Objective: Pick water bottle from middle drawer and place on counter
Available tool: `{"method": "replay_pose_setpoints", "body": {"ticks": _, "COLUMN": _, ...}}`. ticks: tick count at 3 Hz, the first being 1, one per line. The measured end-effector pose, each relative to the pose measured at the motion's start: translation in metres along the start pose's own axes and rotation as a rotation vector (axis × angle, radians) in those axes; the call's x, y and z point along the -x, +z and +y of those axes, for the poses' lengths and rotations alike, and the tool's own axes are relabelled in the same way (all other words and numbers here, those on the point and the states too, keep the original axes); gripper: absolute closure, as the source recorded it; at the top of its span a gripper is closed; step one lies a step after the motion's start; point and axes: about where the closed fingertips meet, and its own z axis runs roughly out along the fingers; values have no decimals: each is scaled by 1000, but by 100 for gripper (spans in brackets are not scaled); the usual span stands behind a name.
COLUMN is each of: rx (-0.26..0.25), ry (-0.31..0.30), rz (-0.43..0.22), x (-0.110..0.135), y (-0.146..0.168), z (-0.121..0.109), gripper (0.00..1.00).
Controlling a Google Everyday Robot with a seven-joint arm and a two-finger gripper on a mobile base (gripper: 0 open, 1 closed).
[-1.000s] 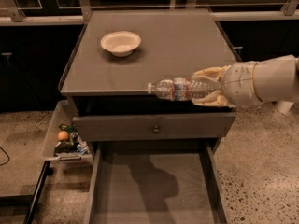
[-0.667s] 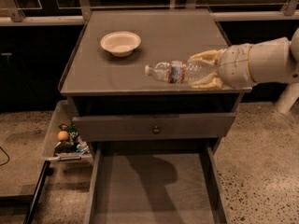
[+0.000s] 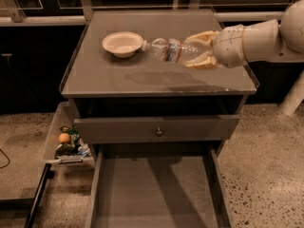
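The water bottle [image 3: 172, 50] is clear and ribbed, with a white cap and a reddish-blue label band. It lies sideways in the air above the counter [image 3: 142, 75], cap pointing left and almost touching the bowl. My gripper [image 3: 199, 50] reaches in from the right and is shut on the bottle's base end, one beige finger above and one below. The bottle's shadow falls on the counter beneath it. The middle drawer [image 3: 156, 189] is pulled open at the bottom, showing a bare grey floor.
A white bowl [image 3: 123, 43] sits on the counter's far left. A narrower drawer front with a round knob [image 3: 158, 132] is above the open drawer. A clear bin [image 3: 66, 141] with small items hangs at the cabinet's left. Speckled floor surrounds the cabinet.
My gripper has carried the bottle up and back from the counter's front edge, and left toward the bowl, so it now hangs over the middle of the counter.
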Motion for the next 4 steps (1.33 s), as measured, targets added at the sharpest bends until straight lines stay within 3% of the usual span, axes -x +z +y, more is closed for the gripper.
{"method": "replay_pose_setpoints", "body": {"ticks": 1, "rx": -17, "ry": 107, "rz": -28, "x": -20, "y": 15, "z": -26, "gripper": 100}}
{"method": "replay_pose_setpoints", "body": {"ticks": 2, "rx": -41, "ry": 215, "rz": -10, "x": -46, "y": 24, "z": -49, "gripper": 100}}
{"method": "replay_pose_setpoints", "body": {"ticks": 4, "rx": -72, "ry": 368, "rz": 119, "x": -95, "y": 24, "z": -66, "gripper": 100}}
